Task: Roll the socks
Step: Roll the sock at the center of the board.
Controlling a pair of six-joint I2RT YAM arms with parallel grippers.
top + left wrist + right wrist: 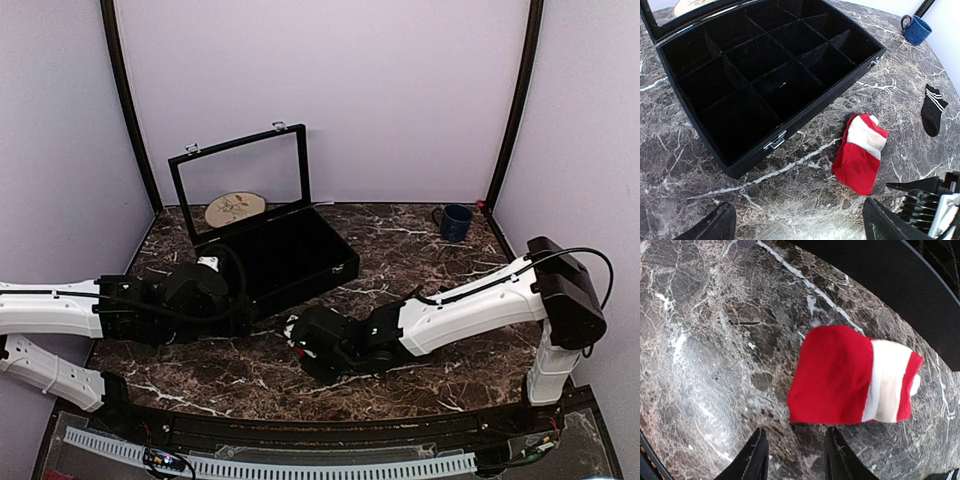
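Note:
The red sock (840, 375) lies folded flat on the marble table, red with a white and cream band at one end. My right gripper (796, 452) is open and empty, its fingertips (756, 450) just short of the sock's near edge and not touching it. In the left wrist view the red sock (860, 155) lies in front of the black box, and the black ankle sock (932, 112) with white stripes lies flat to its right. My left gripper (797, 210) is wide open and empty, low over bare marble to the left of the red sock. Both socks are hidden in the top view.
An open black box (290, 262) with several compartments (765, 75) stands behind the grippers, its glass lid upright. A round wooden plate (235, 208) lies behind the lid. A blue mug (456, 222) stands at the back right. The two grippers (240, 312) (297, 335) are close together.

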